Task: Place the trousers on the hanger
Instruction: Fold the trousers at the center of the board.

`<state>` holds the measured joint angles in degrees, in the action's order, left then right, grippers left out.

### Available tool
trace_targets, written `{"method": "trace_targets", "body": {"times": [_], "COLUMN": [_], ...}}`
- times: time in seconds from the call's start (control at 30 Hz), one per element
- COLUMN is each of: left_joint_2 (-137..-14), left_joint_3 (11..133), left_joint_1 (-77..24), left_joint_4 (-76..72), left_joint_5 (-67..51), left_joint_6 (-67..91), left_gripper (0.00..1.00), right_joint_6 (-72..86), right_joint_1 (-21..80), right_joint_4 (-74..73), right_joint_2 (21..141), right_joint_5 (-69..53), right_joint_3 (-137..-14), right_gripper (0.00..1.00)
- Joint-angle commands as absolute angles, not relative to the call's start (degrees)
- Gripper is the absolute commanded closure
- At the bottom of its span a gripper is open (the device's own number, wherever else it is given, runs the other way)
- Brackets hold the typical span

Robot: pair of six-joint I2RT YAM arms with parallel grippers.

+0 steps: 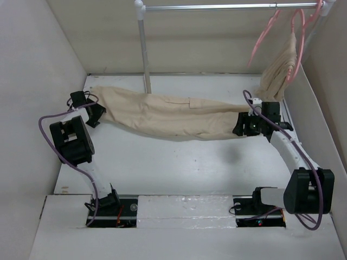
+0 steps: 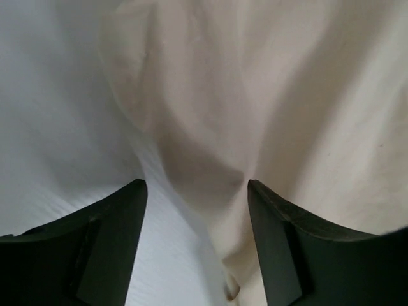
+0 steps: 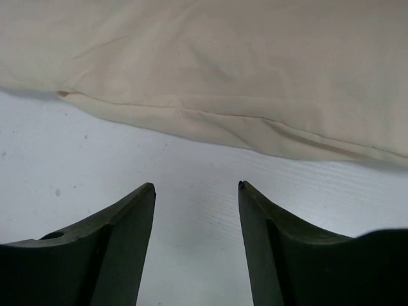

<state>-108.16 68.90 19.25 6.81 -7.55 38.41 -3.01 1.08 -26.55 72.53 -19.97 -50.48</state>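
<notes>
The trousers (image 1: 168,116) lie stretched flat on the surface (image 1: 179,168); the hanger (image 1: 262,39) hangs above and behind their right end. Left hand (image 2: 196,191) over their left end, right hand (image 3: 196,186) beside their right, both apart and empty. Risk: a shallow pinch would likely let the cloth slip.

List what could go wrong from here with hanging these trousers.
1. Both the left gripper and right gripper are open and empty. The trousers lie flat, so a pinch may miss the cloth.
2. The hanger hangs close to another garment's hanger; they could tangle.
</notes>
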Motion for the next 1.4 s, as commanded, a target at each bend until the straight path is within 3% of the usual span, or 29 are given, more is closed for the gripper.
{"method": "trace_targets", "body": {"times": [0.0, 0.13, 0.3, 0.37, 0.4, 0.53, 0.6, 0.73, 0.83, 0.93, 0.97, 1.07, 1.1, 1.37], "left_joint_2": [-109.86, -111.97, -112.76, -112.94, -112.94, -113.46, -114.08, -114.78, -116.36, -117.33, -117.59, -117.42, -116.29, -105.48], "left_joint_3": [71.45, 71.72, 72.51, 73.21, 73.56, 75.32, 76.20, 77.95, 79.79, 81.47, 81.74, 82.27, 82.09, 70.23], "left_joint_1": [19.60, 19.08, 19.07, 19.07, 19.07, 19.07, 19.07, 19.07, 19.07, 19.07, 19.07, 19.07, 19.07, 25.39], "left_joint_4": [5.54, 5.54, 5.54, 5.71, 6.23, 7.12, 7.91, 8.09, 9.66, 10.63, 11.07, 12.47, 13.09, 15.20], "left_joint_5": [-9.49, -8.44, -6.77, -6.33, -5.55, -5.27, -5.19, -6.06, -5.89, -6.06, -6.15, -5.28, -3.45, 4.65], "left_joint_6": [39.46, 40.43, 40.43, 40.17, 40.08, 39.64, 39.81, 39.99, 39.47, 39.20, 39.20, 38.94, 38.67, 38.94], "left_gripper": [0.41, 0.48, 0.53, 0.56, 0.62, 0.76, 0.85, 0.92, 1.00, 1.00, 1.00, 1.00, 1.00, 1.00], "right_joint_6": [1.81, 10.08, 16.84, 21.51, 25.62, 30.76, 31.55, 32.60, 34.89, 34.63, 34.28, 33.49, 32.27, 19.71], "right_joint_1": [-6.02, -21.05, -26.09, -26.72, -26.72, -26.72, -26.72, -26.72, -26.72, -26.72, -26.72, -26.72, -26.72, -30.31], "right_joint_4": [-25.49, -18.31, -10.05, 1.80, 4.46, 18.16, 19.68, 21.43, 22.51, 21.62, 21.10, 17.85, 14.71, -11.05], "right_joint_2": [70.23, 70.22, 73.38, 77.84, 79.52, 86.39, 87.71, 90.34, 92.02, 93.42, 93.78, 92.65, 91.33, 71.48], "right_joint_5": [-22.66, -31.98, -31.36, -33.48, -34.44, -37.96, -37.19, -35.42, -32.45, -30.85, -30.68, -29.89, -29.10, -22.07], "right_joint_3": [-48.09, -40.71, -36.84, -34.99, -34.89, -36.82, -37.70, -38.85, -39.02, -40.07, -40.43, -40.08, -39.73, -35.95], "right_gripper": [0.38, 0.25, 0.14, 0.09, 0.08, 0.06, 0.05, 0.07, 0.20, 0.35, 0.59, 0.92, 0.97, 1.00]}}
